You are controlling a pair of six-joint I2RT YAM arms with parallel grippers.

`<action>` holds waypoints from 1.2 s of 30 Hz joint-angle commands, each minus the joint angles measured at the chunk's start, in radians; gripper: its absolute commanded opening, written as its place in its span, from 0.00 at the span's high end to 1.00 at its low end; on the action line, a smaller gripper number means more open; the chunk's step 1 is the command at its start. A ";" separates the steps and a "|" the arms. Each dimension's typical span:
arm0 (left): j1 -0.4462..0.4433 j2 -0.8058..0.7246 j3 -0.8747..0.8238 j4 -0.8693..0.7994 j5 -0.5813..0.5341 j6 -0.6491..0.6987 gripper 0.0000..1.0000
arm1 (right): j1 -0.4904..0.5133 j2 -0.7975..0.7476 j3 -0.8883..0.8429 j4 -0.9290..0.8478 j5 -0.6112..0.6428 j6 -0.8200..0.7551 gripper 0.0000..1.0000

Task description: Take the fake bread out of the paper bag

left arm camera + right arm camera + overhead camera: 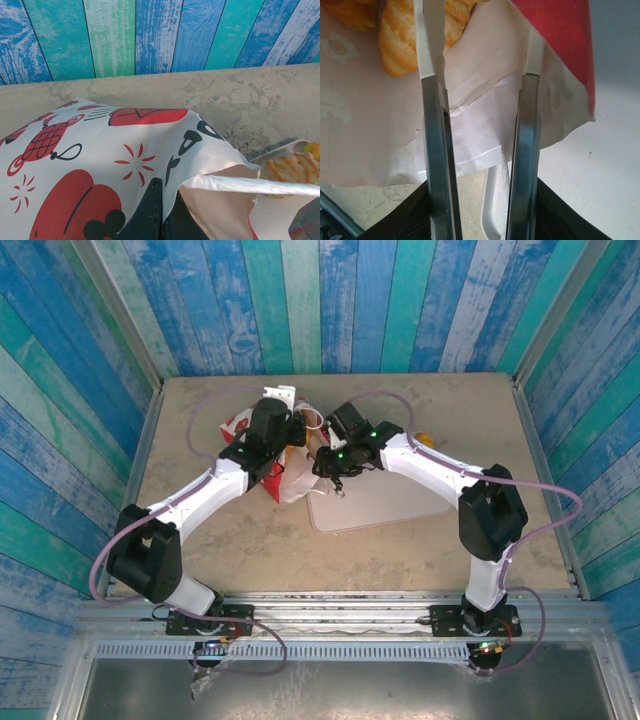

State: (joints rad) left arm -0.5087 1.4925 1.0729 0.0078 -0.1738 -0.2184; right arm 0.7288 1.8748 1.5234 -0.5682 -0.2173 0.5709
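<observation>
A flat pale pinkish tray [400,510] lies at the middle of the sandy-beige bench [420,400], walled in by blue and green painted planks [350,300]. Its left rim touches the mouth of the small white paper bag with red prints [232,425]. Both arms crowd over the bag from above. The left hand [161,217] is pinched tight on the bag's upper lip, lifting it. The right hand [480,50] reaches into the mouth with its fingers partly apart around metal tongs with white tips. The fake bread, golden-brown ridged toy pastries [400,40], lies just inside the mouth beside the left arm of the tongs. The bag lies tipped on its side in the far half of the bench, left of centre, its long axis running left to right and its mouth facing the right edge.
</observation>
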 commanded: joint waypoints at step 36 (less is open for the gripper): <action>-0.002 -0.072 0.008 0.049 -0.009 -0.019 0.98 | -0.036 -0.038 0.040 -0.033 -0.053 -0.081 0.76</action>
State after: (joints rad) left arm -0.5087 1.4925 1.0721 0.0078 -0.1780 -0.2192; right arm 0.6987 1.8961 1.5322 -0.5987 -0.2539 0.5117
